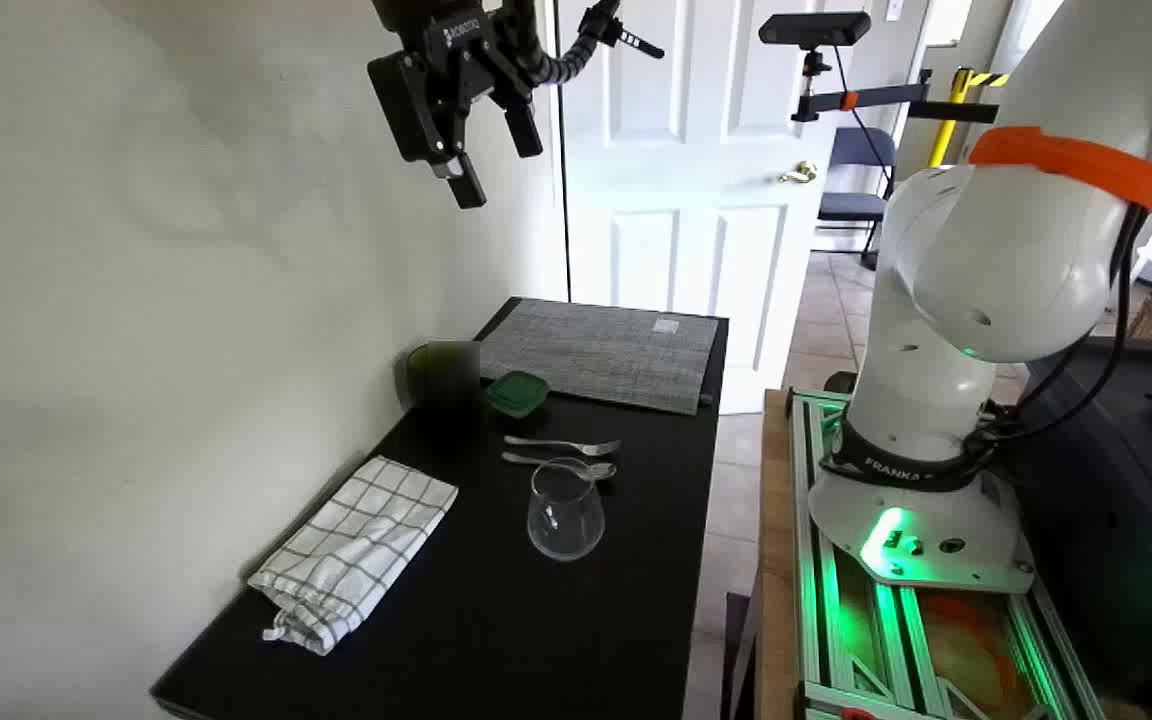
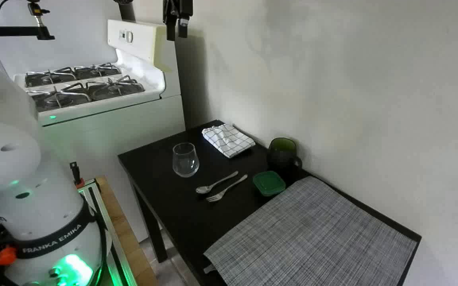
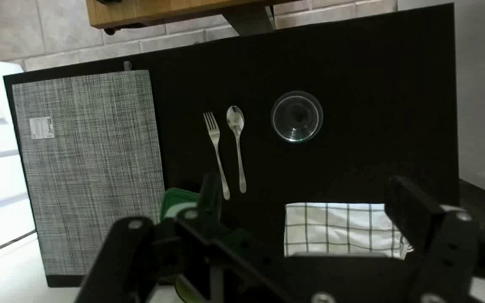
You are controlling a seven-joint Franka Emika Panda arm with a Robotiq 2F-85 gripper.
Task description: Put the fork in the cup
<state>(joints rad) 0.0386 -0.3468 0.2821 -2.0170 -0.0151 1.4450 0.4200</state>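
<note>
In an exterior view, see the gripper (image 1: 498,170) spread wide, empty — well above the fork (image 1: 564,444). In an exterior view, find it below the jaws, beside the spoon (image 2: 217,183). In the wrist view, lies nearer one finger (image 3: 211,191), with long axis across the closing line — probably needs no turn.

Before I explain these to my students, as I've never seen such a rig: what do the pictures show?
The white machine is a Franka Panda arm, with a black Robotiq gripper as its hand. Two pictures are taken from outside the arm; the third, from its wrist, looks down past the gripper's fingers. On the black table are a fork and spoon side by side, a stemless glass, a folded checked dish towel, a green container, a dark green mug and a grey placemat. The gripper is open above the table, holding nothing.
</note>
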